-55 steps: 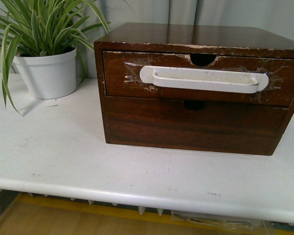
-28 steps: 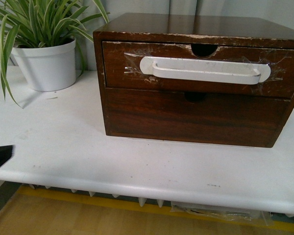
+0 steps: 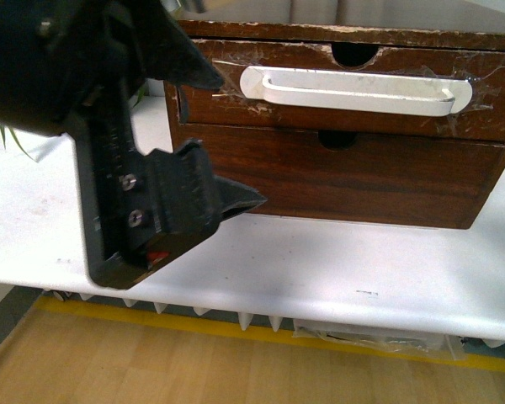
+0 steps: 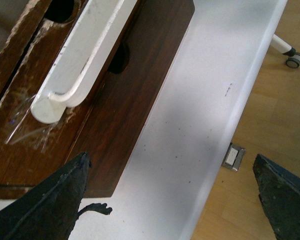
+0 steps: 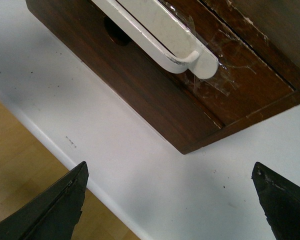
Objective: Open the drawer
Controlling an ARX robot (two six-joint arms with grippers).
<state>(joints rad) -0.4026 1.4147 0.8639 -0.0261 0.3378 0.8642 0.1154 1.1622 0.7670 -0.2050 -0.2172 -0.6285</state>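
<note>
Drawer (image 3: 387, 124) looks stiff, dark wood: hook handle (image 3: 353, 91) mid-span, pull gently since it's only taped on; left gripper (image 3: 240, 143) and right gripper (image 5: 170, 165) both spread, empty.

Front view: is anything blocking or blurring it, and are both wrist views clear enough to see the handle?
Front view: the left gripper, close to the lens, is dark and hides the left third; the handle is sharp. Left wrist view: handle crisp, tape glints faintly. Right wrist view: evenly lit, handle sharp, no strong glare.
</note>
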